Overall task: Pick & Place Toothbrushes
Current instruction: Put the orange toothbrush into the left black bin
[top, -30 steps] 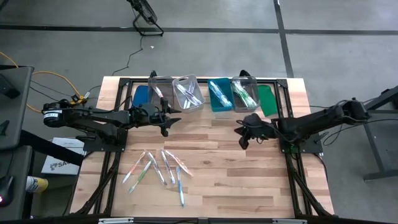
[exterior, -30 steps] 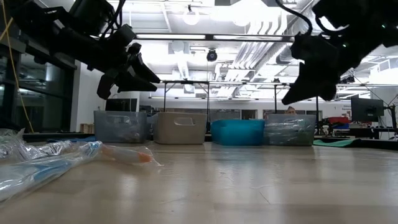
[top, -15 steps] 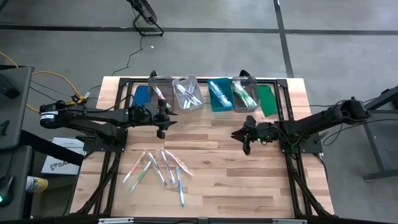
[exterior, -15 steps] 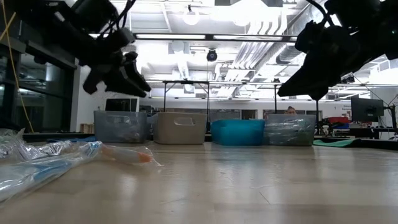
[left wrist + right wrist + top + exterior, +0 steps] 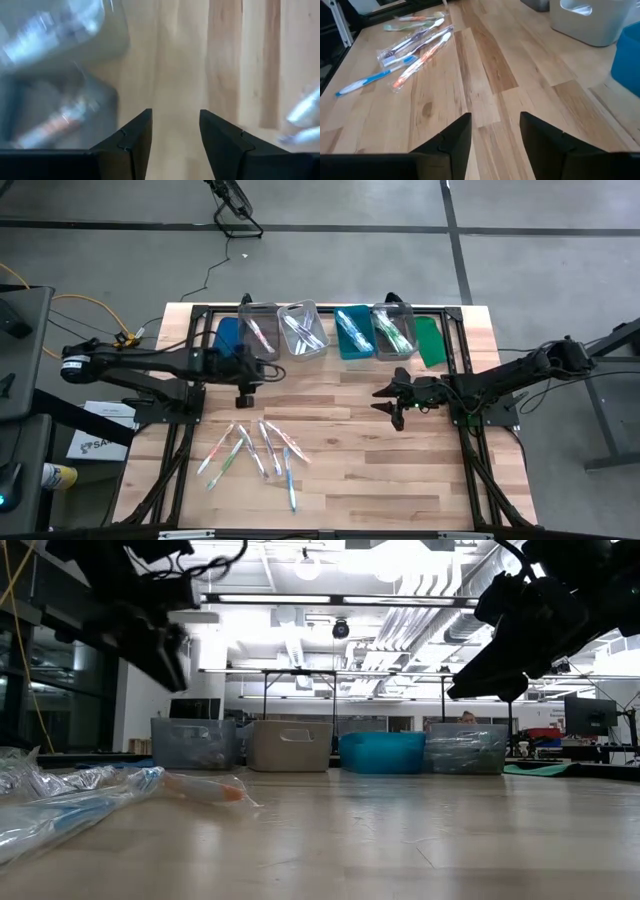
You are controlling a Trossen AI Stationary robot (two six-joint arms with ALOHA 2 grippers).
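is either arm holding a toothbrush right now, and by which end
Nothing is held. The left gripper and the right gripper both show empty gaps between open fingers; the loose toothbrushes lie on the table.

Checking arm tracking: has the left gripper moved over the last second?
Yes. The left gripper has moved back toward its own side, away from the grey bin.

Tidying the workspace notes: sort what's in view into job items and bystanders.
Job:
- loose toothbrushes on the table
- four bins holding sorted toothbrushes
- left gripper and right gripper, both empty

Bystanders:
- green lid
- blue lid
- paper sheet
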